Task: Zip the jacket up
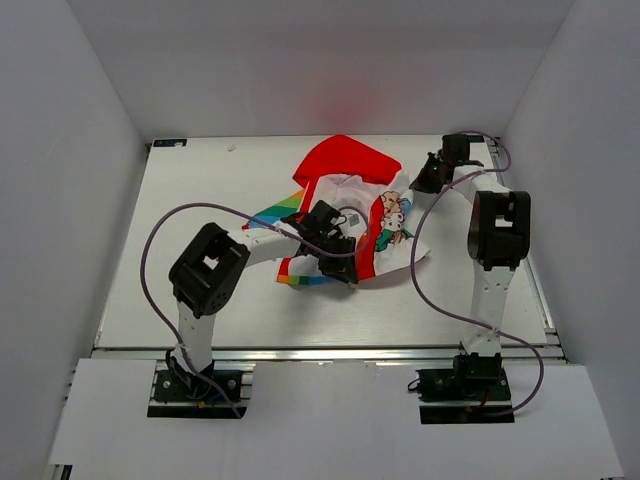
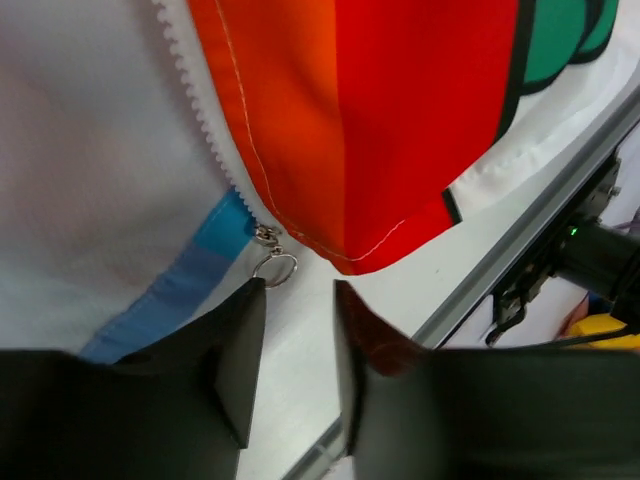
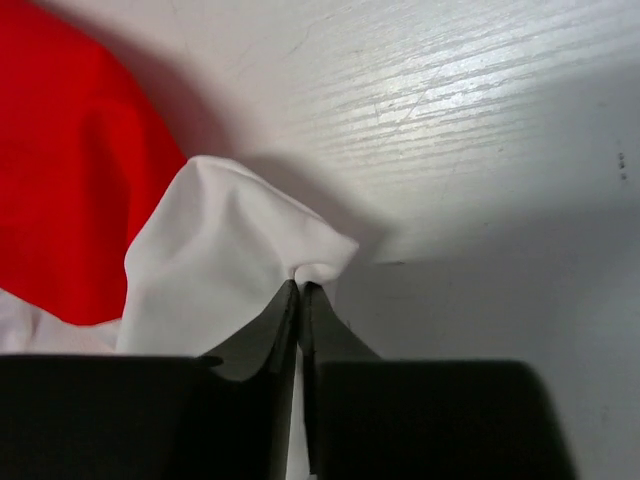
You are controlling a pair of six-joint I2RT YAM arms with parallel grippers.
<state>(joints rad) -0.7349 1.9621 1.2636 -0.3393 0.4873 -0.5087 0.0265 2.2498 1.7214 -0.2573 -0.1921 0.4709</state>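
The jacket (image 1: 345, 215) lay crumpled on the table (image 1: 200, 170) in the frame's upper middle; the right hand (image 3: 300, 290) was pinched together on its white cloth; the left hand (image 2: 298, 290) stood apart just below the zipper pull (image 2: 272, 262), whose small ring might slip aside if the fingers closed off-centre.

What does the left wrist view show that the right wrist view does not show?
Only left wrist: the zipper teeth and ring pull, just ahead of the open left gripper. Only right wrist: the right gripper shut on a white fold beside the red hood. Both: the jacket on the white table.
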